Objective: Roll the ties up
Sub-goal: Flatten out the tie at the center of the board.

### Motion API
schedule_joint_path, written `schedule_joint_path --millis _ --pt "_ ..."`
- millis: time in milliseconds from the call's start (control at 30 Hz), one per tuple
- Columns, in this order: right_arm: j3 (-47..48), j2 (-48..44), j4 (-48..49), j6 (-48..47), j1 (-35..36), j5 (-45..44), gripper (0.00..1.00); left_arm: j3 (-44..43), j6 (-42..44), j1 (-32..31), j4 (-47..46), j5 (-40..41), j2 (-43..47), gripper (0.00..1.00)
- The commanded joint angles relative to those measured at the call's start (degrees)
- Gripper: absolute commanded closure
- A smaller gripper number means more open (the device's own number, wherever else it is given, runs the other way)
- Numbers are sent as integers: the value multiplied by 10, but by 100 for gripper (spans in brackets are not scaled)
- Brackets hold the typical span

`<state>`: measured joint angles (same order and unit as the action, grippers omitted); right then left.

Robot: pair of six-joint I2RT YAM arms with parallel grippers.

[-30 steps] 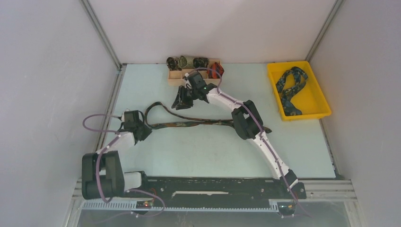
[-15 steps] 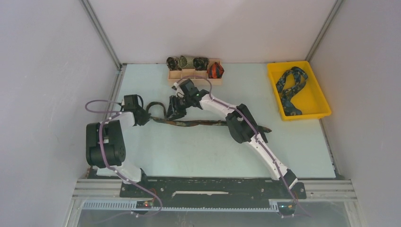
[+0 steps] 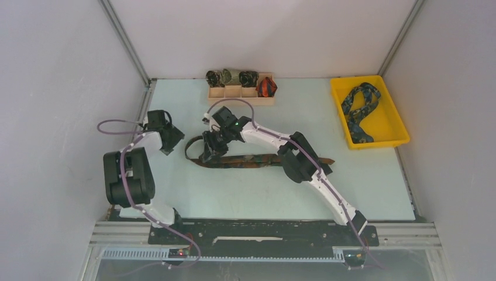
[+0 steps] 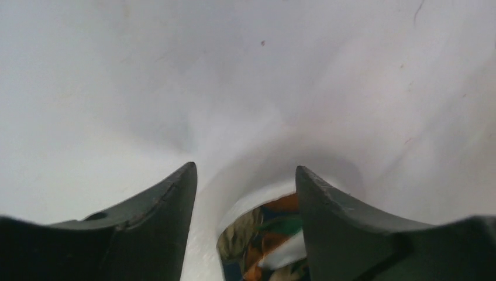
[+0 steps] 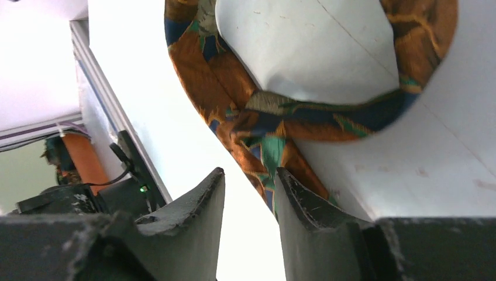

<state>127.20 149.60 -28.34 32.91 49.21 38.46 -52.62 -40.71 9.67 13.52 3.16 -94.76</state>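
From where I stand, the long brown, orange and green printed fabric necktie (image 3: 263, 160) lies flat across the middle of the pale table (image 3: 234, 193). It runs from about 3 o'clock towards 9 o'clock, and its 9 o'clock end curls back into an open loop. The right gripper (image 5: 248, 172) is down over that loop. Its fingers are a narrow way apart with bare table showing through the gap, and the tie's folded cloth lies against the inner edge of one fingertip. I cannot tell whether it is actually nipped. The left gripper (image 4: 244, 171) sits just beside the loop at its 9 o'clock side. Its fingers are spread wide and pinch nothing, and a curl of the same tie shows low in the gap, close to one finger. At 12 o'clock, against the far edge, a small wooden compartment tray (image 3: 233, 92) holds three dark rolled ties (image 3: 232, 76) along its back row, with a rolled red-orange and black tie (image 3: 267, 86) in its 3 o'clock end. Over at 2 o'clock, well apart from the arms, a yellow plastic bin (image 3: 393, 130) holds a navy and teal-green tie (image 3: 358, 108), loose and unrolled. A thin purple cable (image 3: 111, 124) arcs off the left arm.
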Motion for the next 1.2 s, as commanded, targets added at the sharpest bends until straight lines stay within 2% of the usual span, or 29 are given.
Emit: schedule_joint_path --millis 0,33,100,233,333,467,567,667,767,1033,1167 --pt "-35 -101 -38 -72 2 -79 59 20 -16 -1 60 53 111 24" --pt "-49 -116 -39 -80 2 -92 59 29 -14 -3 67 68 134 15" --pt "-91 -163 -37 -93 3 -123 58 50 -1 -11 75 90 184 2" --pt "-207 -258 0 -92 -3 -189 58 69 32 -34 78 113 263 0" --pt "-301 -326 37 -61 -22 -233 58 43 56 -87 104 137 271 2" --pt "-432 -407 82 -39 -53 -285 59 -26 91 -178 143 181 218 6" --pt "-498 -441 104 -36 -71 -308 60 -89 116 -222 169 208 140 5" --pt "-540 -450 117 -26 -89 -298 63 -168 111 -233 226 224 51 4" --pt "-566 -450 133 -17 -100 -291 64 -224 76 -236 261 223 -8 9" --pt "-577 -422 134 -8 -108 -285 66 -253 -11 -246 281 229 -81 15" --pt "-577 -406 134 -3 -114 -286 66 -248 -37 -256 277 230 -83 17"
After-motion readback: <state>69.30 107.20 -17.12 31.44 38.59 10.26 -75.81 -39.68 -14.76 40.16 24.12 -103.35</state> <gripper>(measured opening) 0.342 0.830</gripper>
